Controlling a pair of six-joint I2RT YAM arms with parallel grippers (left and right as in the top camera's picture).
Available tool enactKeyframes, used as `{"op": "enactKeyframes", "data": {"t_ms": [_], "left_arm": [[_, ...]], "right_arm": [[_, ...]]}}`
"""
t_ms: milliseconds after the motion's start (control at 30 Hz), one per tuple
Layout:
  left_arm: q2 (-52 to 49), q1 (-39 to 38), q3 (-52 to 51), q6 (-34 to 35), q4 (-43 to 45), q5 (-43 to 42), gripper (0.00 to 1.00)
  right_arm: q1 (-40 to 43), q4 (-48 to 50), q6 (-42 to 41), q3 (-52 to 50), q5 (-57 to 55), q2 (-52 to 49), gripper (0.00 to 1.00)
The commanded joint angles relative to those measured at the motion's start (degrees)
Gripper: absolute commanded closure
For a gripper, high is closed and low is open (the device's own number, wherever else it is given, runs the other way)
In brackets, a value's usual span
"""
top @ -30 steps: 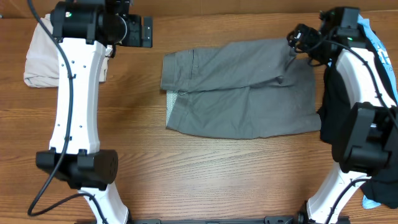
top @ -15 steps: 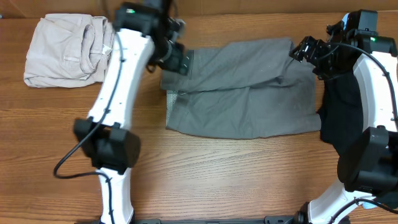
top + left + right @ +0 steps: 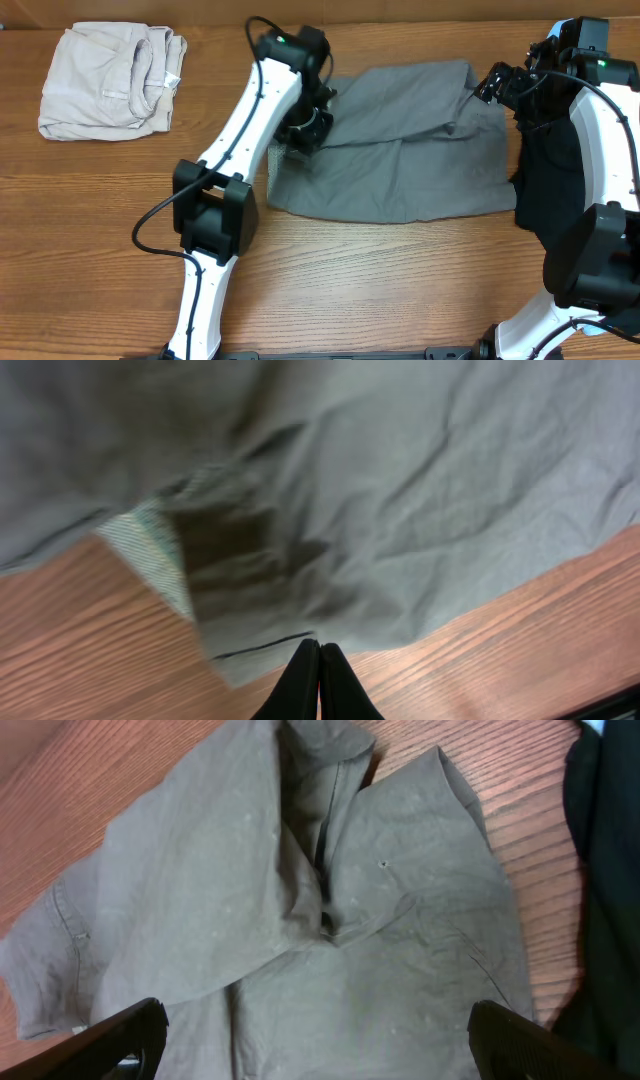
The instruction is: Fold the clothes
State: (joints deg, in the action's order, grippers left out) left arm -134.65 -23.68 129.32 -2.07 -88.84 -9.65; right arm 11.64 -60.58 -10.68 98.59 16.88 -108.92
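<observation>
The clothes [image 3: 400, 150] are a grey pair of shorts lying flat on the wooden table [image 3: 400, 280], mid-right. My left gripper [image 3: 305, 130] is still above their left waistband end. In the left wrist view the fingers [image 3: 319, 647] are pressed tightly together with their tips empty above the hem of the grey cloth [image 3: 400, 510]. A pale mesh pocket lining [image 3: 150, 555] pokes out beside them. My right gripper [image 3: 493, 84] hovers over the shorts' upper right corner. Its fingers stand wide apart [image 3: 315, 1020] with nothing between them, above the cloth [image 3: 300, 920].
A pale beige folded garment [image 3: 105, 80] lies at the table's far left back. A black garment [image 3: 545, 190] with some light-blue cloth sits along the right edge under the right arm, also showing as the black garment [image 3: 605, 870] in the right wrist view.
The left arm swung right from the beige garment to the shorts' left end, lowered there, and its gripper went from open to shut. The right gripper barely shifted.
</observation>
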Motion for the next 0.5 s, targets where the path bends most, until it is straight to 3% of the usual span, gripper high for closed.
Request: {"op": "enactKeyframes", "data": {"t_ms": [0,233,467], "left_arm": [[-0.5,-1.3,-5.0,-0.1,2.0,-1.0,0.96],[-0.5,-1.8,-15.5,3.8,7.9,1.6,0.96],[-0.5,3.0,-20.6,8.5,10.1,7.1,0.96]], "right_arm": [[0.3,0.2,0.5,0.7,-0.8,0.9,0.00],[0.3,-0.1,0.5,0.7,-0.8,0.9,0.00],[0.3,-2.0,0.5,-0.2,-0.8,0.8,0.00]]}}
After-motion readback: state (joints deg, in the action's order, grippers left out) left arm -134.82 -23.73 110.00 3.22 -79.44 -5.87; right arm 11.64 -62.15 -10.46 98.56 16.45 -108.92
